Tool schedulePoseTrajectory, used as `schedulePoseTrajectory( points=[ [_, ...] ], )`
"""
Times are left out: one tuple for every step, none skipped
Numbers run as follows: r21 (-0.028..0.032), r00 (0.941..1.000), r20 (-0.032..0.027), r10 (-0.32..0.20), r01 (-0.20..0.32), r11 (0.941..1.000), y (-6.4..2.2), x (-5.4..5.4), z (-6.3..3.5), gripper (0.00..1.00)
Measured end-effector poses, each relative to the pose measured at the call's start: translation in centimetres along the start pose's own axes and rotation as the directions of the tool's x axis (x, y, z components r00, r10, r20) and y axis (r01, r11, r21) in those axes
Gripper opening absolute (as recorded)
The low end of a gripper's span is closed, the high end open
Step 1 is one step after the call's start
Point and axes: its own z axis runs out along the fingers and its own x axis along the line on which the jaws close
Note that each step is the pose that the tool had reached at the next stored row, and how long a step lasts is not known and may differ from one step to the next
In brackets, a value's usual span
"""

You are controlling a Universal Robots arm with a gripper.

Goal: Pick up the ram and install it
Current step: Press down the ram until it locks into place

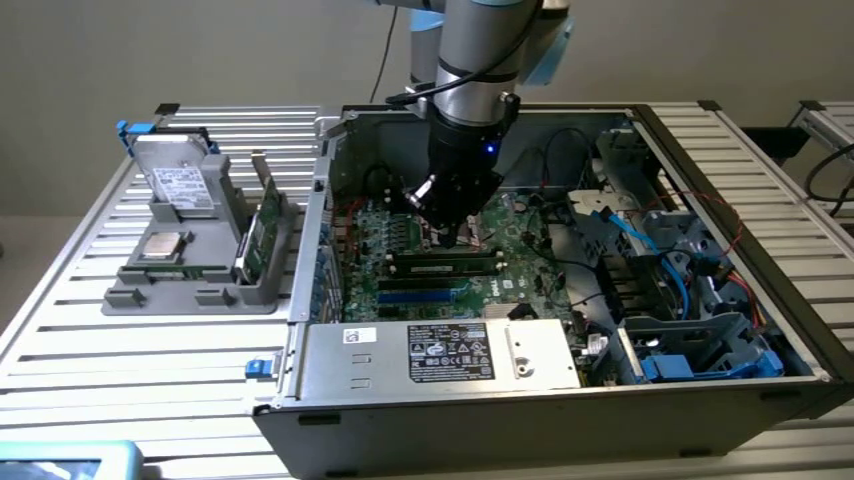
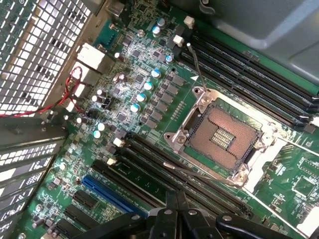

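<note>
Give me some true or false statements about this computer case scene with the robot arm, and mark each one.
1. The gripper is inside the open computer case, over the motherboard. True.
2. The gripper's fingers are spread wide. False: they are shut together.
3. The CPU socket has no processor in it. True.
4. The grey parts holder sits inside the case. False: it stands on the table, outside the case, at the exterior view's left.

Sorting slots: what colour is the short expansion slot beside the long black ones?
Blue expansion slot, clearest in the wrist view.
</note>
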Motion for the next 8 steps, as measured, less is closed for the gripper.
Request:
schedulePoseTrajectory(
  points=[
    [0.0029, 1.0, 0.0038, 0.008, -0.008, 1.0, 0.0, 0.0, 0.0, 0.11],
    [0.0074, 0.9998, 0.0093, 0.016, -0.016, 0.9998, 0.0, 0.0, 0.0, 0.11],
    [0.0125, 0.9996, 0.0159, 0.024, -0.025, 0.9996, 0.0, 0.0, 0.01, 0.11],
    [0.0195, 0.9993, 0.021, 0.032, -0.032, 0.9993, 0.0, 0.0, 0.01, 0.11],
    [0.0274, 0.9989, 0.026, 0.039, -0.04, 0.9988, 0.0, 0.0, 0.02, 0.11],
    [0.0362, 0.9985, 0.0301, 0.046, -0.048, 0.9982, 0.0, 0.0, 0.03, 0.11],
    [0.0451, 0.998, 0.034, 0.054, -0.055, 0.9975, 0.0, 0.0, 0.03, 0.11],
    [0.0539, 0.9974, 0.0376, 0.061, -0.063, 0.9966, 0.0, 0.0, 0.04, 0.11]
  ],
)
